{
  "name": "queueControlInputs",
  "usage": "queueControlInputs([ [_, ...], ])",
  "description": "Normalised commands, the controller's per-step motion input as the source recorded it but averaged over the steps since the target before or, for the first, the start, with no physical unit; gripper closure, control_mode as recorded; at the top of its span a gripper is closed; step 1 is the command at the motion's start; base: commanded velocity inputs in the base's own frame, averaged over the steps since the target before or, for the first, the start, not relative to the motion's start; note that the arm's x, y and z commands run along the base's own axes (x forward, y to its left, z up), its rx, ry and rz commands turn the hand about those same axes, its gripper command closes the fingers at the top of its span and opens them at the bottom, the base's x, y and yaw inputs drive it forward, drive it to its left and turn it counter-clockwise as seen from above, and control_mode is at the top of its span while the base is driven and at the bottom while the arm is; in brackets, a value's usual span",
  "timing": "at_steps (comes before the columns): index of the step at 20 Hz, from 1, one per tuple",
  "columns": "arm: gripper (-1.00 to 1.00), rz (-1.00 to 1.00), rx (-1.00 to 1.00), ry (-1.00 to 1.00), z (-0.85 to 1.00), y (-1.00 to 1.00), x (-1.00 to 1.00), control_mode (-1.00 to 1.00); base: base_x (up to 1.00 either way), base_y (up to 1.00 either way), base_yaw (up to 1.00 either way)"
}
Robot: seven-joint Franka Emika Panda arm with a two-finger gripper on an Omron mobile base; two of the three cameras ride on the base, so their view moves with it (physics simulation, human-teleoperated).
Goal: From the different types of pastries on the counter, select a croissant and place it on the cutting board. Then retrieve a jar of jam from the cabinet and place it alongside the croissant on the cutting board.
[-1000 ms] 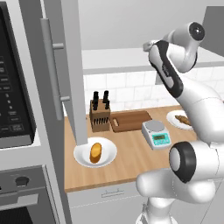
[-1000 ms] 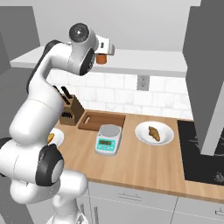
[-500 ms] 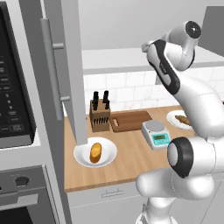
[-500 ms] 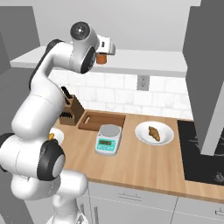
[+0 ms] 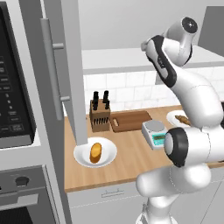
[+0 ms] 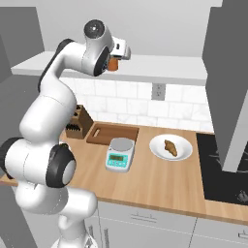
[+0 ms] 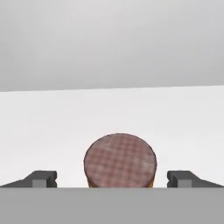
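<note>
Two fingers (image 7: pixel 43 179) spread wide (nothing gripped) | jar of jam (image 7: pixel 120 160) between them | cabinet (image 7: pixel 109 113) shelf

Jam jar (image 7: pixel 120 159) — lid reddish-brown with a faint checked weave, a sliver of orange-yellow below. Shelf (image 7: pixel 112 113) pale white. Cutting board (image 6: pixel 112 133) mid-brown; croissant (image 6: pixel 170 147) golden-brown on a white plate (image 6: pixel 157 150); roll (image 5: pixel 96 152) orange-yellow.

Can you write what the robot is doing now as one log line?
gripper: open, straddling jar of jam | jar: on cabinet shelf | croissant: on plate
</note>
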Motion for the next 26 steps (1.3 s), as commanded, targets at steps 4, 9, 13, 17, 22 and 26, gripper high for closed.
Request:
queueControlInputs([
  [4,-1.0,0.0,0.0,0.13,-0.07,-0.02,0.42,-1.0,0.0,0.0,0.0],
  [9,-1.0,0.0,0.0,0.0,0.0,-0.01,0.01,-1.0,0.0,0.0,0.0],
  [13,-1.0,0.0,0.0,0.05,-0.02,0.0,0.0,-1.0,0.0,0.0,0.0],
  [17,1.0,0.0,0.0,0.1,-0.12,0.11,0.0,-1.0,0.0,0.0,0.0],
  [22,1.0,0.02,0.0,0.0,0.0,-0.01,0.04,-1.0,0.0,0.0,0.0],
  [26,1.0,0.02,0.0,0.02,0.75,0.0,-0.58,-1.0,0.0,0.0,0.0],
])
